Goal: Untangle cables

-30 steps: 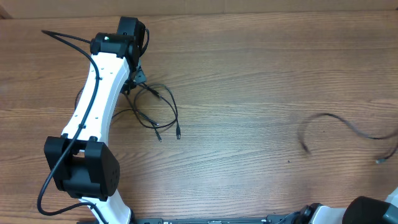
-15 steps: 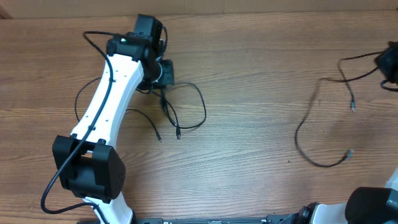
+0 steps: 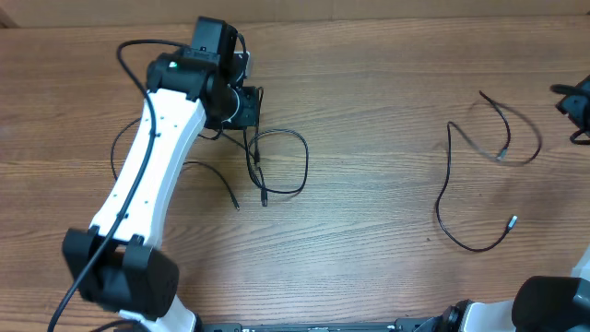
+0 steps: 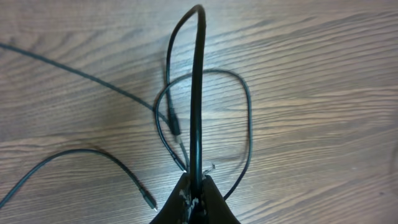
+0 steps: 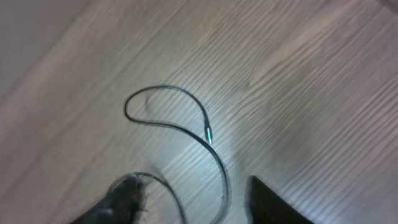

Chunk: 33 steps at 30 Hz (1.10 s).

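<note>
While my left gripper [image 4: 196,190] clamps the tangled cable [image 4: 198,93] by the far edge, right gripper [image 5: 189,186] gapes; I'd lift next.

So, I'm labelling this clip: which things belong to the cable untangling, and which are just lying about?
Job:
- tangle, pinched in the left gripper
- loose cable, lying free on the right
- right gripper, open above that cable

Lying about:
- only the table itself; no other items show
</note>
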### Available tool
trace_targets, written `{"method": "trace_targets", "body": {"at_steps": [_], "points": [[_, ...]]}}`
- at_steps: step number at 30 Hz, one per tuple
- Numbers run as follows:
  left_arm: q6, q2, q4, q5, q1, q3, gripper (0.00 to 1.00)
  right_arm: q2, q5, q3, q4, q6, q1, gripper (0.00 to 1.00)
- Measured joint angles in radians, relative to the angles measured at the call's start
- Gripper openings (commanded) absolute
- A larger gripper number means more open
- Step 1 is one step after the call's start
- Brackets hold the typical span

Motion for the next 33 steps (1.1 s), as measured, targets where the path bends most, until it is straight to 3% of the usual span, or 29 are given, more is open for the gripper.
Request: {"method": "trace_targets", "body": {"at_steps": [7, 12, 17, 23, 33], "points": [[0.016, -0.048, -0.020, 0.011, 0.000, 0.000, 0.04, 0.001, -0.183, -0.002, -0.166, -0.085, 0.032, 0.79], [0.018, -0.048, -0.031, 0.013, 0.000, 0.000, 0.04, 0.001, -0.234, -0.070, -0.226, -0.116, 0.073, 0.81], [0.018, -0.048, -0.032, 0.013, 0.000, 0.000, 0.04, 0.003, -0.249, -0.217, -0.219, -0.127, 0.085, 0.82], [0.018, -0.048, -0.031, 0.013, 0.000, 0.000, 0.04, 0.005, -0.260, -0.413, -0.074, -0.134, 0.086, 0.82], [0.018, -0.048, -0.031, 0.013, 0.000, 0.000, 0.04, 0.005, -0.298, -0.565, 0.132, -0.138, 0.087, 0.61]]}}
